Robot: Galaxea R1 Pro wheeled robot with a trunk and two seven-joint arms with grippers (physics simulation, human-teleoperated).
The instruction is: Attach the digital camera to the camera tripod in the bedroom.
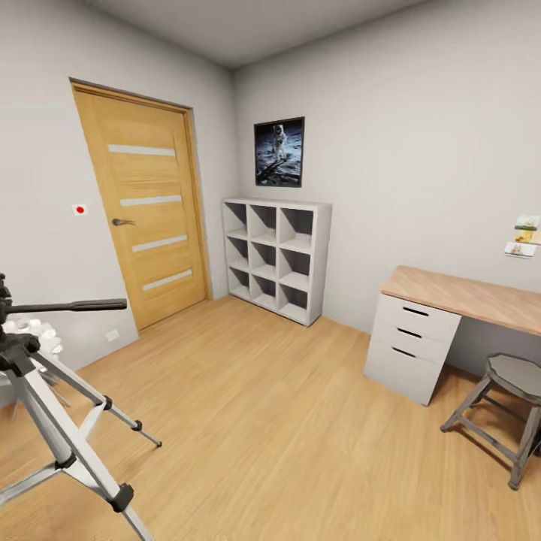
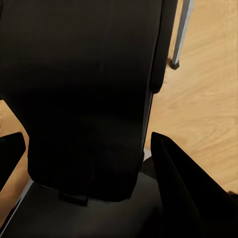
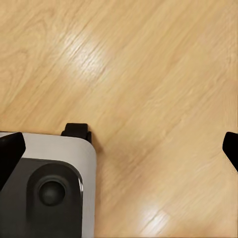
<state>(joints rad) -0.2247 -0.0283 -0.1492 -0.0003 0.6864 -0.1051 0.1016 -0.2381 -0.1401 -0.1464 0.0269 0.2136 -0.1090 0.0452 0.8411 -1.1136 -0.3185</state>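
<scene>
The camera tripod (image 1: 46, 421) stands at the lower left of the head view, with silver-grey legs, black joints and its long black pan handle (image 1: 75, 306) pointing right. In the left wrist view a large black boxy body, the digital camera (image 2: 84, 89), sits between the fingers of my left gripper (image 2: 88, 148), which is shut on it; no red button shows. One tripod leg (image 2: 182, 25) with a black foot shows beyond it. My right gripper (image 3: 124, 144) hangs open over the plank floor, with nothing between its fingers.
The bedroom has a wooden door (image 1: 146, 210) on the left wall, white cube shelving (image 1: 276, 255) in the corner, and a desk (image 1: 451, 300) with drawers and a grey stool (image 1: 511, 406) at right. My own grey base (image 3: 49, 163) shows under the right gripper.
</scene>
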